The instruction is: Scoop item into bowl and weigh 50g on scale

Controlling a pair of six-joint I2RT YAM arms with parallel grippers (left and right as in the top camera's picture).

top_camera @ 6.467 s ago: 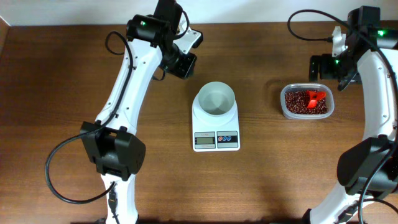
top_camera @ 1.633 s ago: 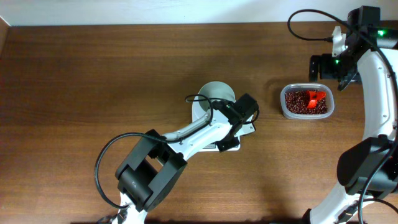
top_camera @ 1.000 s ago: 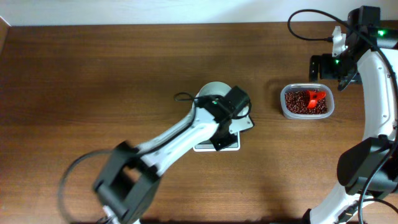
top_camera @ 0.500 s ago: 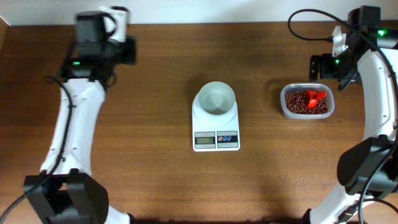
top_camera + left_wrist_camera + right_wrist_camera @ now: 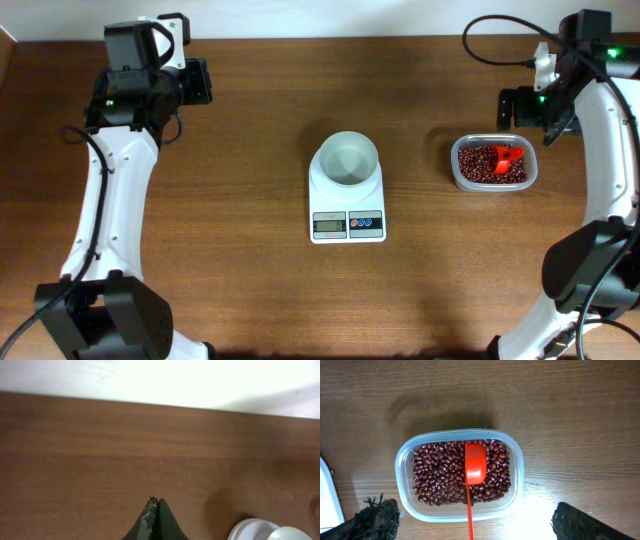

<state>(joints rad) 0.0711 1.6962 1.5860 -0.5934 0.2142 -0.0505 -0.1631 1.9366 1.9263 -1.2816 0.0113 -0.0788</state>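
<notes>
right gripper (image 5: 476,516) spread wide | beans (image 5: 440,476) in tub (image 5: 400,462) beneath, not touching | left gripper (image 5: 152,521) pressed together

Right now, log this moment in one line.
left gripper shut, empty | right gripper open, facing tub | scoop lying in beans | bowl empty on scale

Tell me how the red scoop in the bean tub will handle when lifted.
The scoop looks like thin plastic, probably light and stiff. Its narrow handle may twist in a grip. Resting loose on the beans, it could shift if nudged.
</notes>
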